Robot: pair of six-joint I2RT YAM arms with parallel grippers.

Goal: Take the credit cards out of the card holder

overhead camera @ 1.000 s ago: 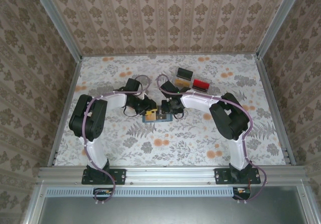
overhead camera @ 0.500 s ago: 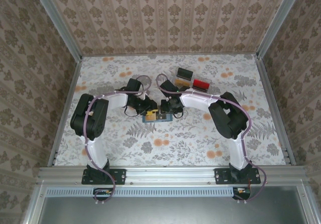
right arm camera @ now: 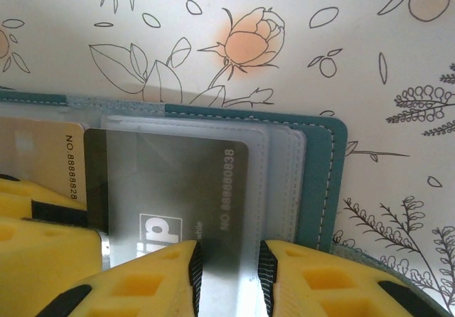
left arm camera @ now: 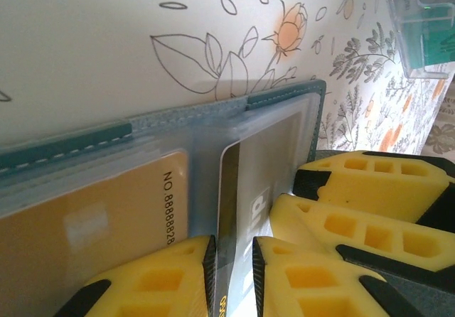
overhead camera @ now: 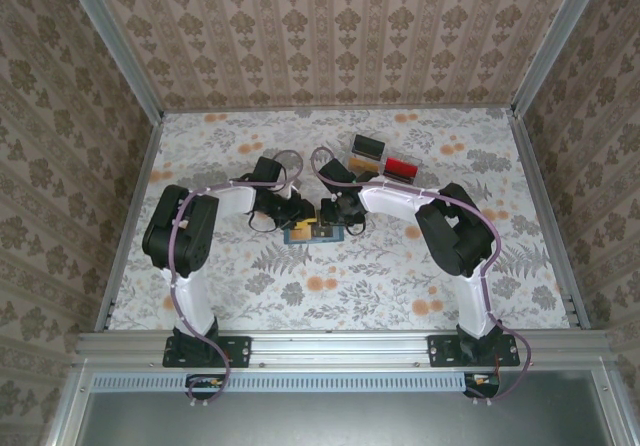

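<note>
Two grippers meet over the open card holder (overhead camera: pixel 305 234).
Its pockets hold an orange card (left arm camera: pixel 92 217) and a grey card (left arm camera: pixel 266 153). The right gripper (right arm camera: pixel 227 274) is slightly spread over the grey card. The left gripper (left arm camera: pixel 234 278) narrowly brackets that card's edge, grip unclear. The card holder is unmoved since a second ago.

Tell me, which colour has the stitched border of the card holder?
Teal-blue, with pale stitching; the card holder shows it best in the right wrist view.

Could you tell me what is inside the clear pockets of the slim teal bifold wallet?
An orange-tan plastic card and a grey plastic card, both numbered; the yellow fingers cover their near ends.
</note>
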